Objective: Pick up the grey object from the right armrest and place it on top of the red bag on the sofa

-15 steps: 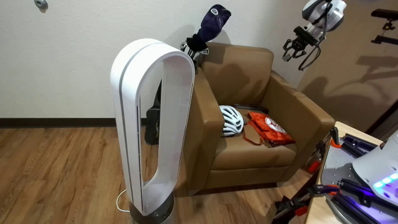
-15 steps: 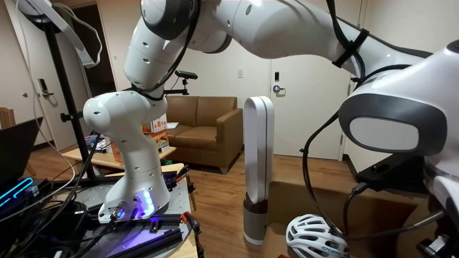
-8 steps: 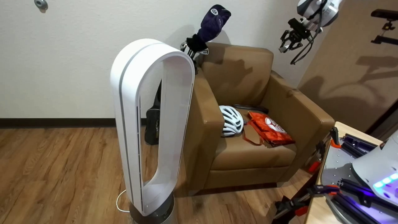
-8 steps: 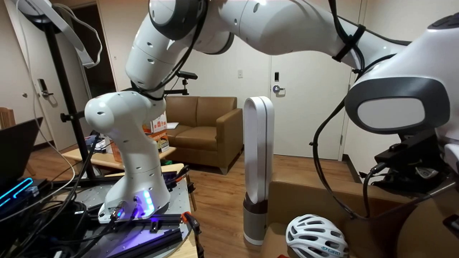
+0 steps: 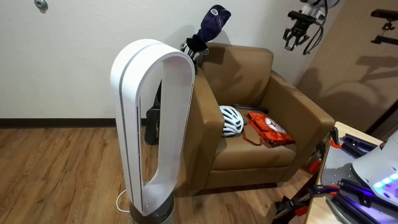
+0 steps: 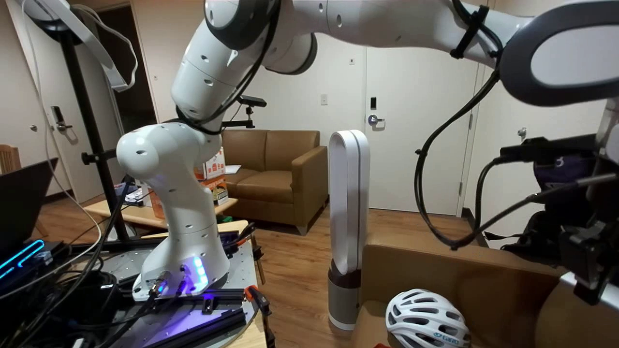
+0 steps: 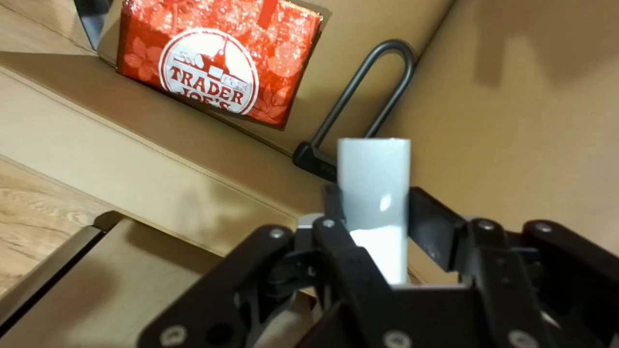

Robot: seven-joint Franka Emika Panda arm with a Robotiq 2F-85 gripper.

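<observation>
Looked part lounge, part robot lab; home or office could not be told. Leather armchair [image 5: 248, 160] and couch [image 6: 271, 186] stood on plank floor [image 5: 71, 171]; robot arm [image 6: 203, 77] rose from metal-plated desk [image 6: 238, 270] littered with cables [image 6: 63, 280], clamps [image 6: 261, 303] at edge.

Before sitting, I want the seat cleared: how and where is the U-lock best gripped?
Probably from above, tool across the U-lock's leg nearer the Trader Joe's bag: slim, straight, space both sides; the other leg runs near the backrest. The tool must release its grey object first.
</observation>
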